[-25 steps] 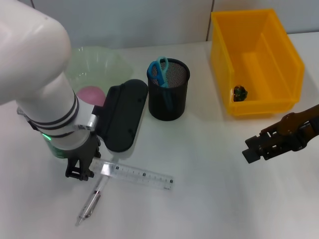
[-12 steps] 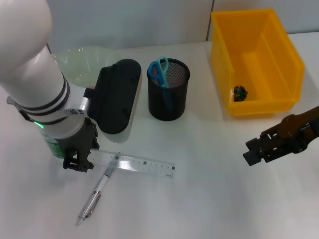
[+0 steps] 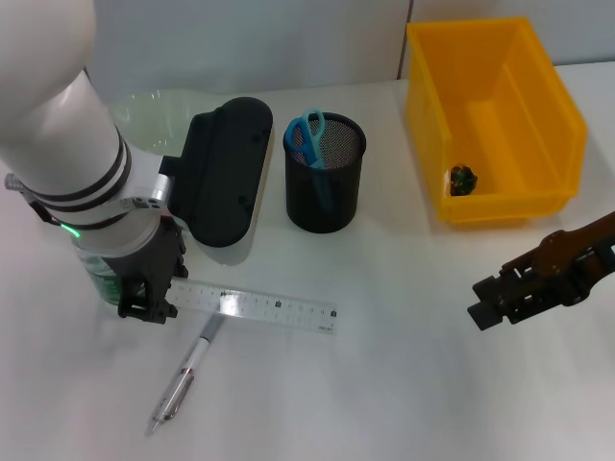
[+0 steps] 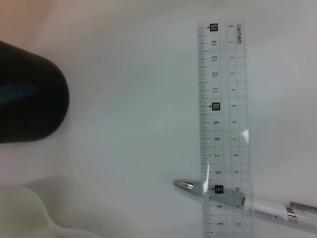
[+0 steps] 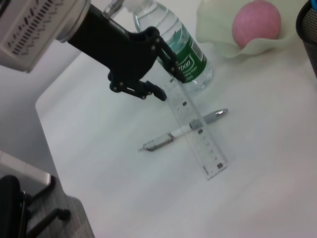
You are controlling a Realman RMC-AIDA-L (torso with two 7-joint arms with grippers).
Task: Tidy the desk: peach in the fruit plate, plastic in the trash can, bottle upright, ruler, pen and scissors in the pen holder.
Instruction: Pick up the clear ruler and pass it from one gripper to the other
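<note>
Left pincer [image 3: 144, 305]: it stood low over the worktop [image 3: 384, 384] near its left edge, black fingers [image 5: 143, 89] closed on the end of the ruler, as the right wrist view showed.
Ruler [image 3: 252, 306]: clear plastic, held by one end at the left pincer; it stretched out toward the middle of the worktop, and its middle part crossed over the pen.
Pen [image 3: 183, 375]: silver and clear, lying on the worktop toward the front edge, its tip passing under the ruler.
Bottle [image 5: 173, 49]: clear with a green label, upright just behind the left pincer, near the left edge; in the head view the arm hid most of it.
Fruit plate [image 3: 154, 106]: pale green with a wavy rim, toward the back left corner, partly behind the left arm.
Peach [image 5: 256, 20]: pink, sitting in the fruit plate.
Pen holder [image 3: 325, 173]: black mesh cup near the back middle of the worktop.
Scissors [image 3: 309, 134]: blue handles poking up out of the pen holder.
Trash can [image 3: 495, 115]: yellow bin at the back right corner, with a small dark scrap [image 3: 463, 178] on its floor.
Right pincer [image 3: 490, 298]: it hung over the right edge of the worktop, well apart from the things; whether its fingers were spread or closed cannot be told.
</note>
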